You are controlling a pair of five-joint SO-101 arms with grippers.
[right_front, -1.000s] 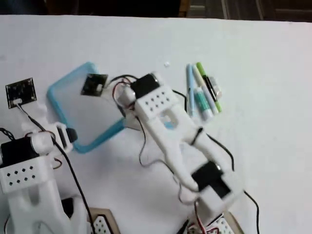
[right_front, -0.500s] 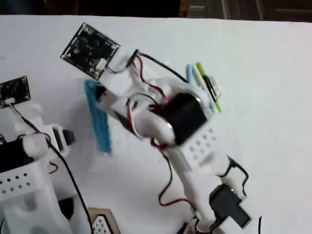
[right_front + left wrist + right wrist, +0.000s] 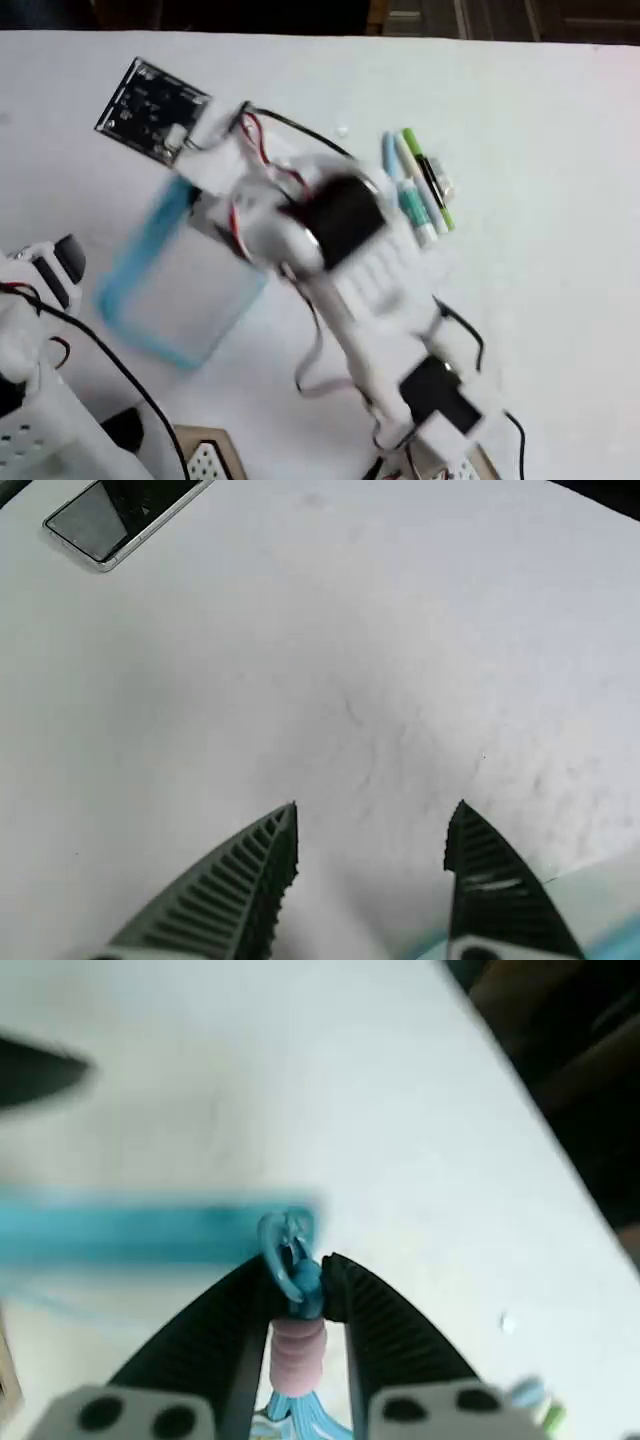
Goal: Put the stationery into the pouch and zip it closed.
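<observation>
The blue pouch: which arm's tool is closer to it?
Right. The right tool is clamped on the pouch at its zipper end; the left tool hangs open over the table beside its edge.

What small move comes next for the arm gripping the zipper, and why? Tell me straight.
Probably draw the blue zipper pull along the zip to open the translucent blue-rimmed pouch. The right gripper is shut on that pull, while the blue and green pens lie on the white table beside the pouch, not in it. Whether the zip is already open is unclear.
</observation>
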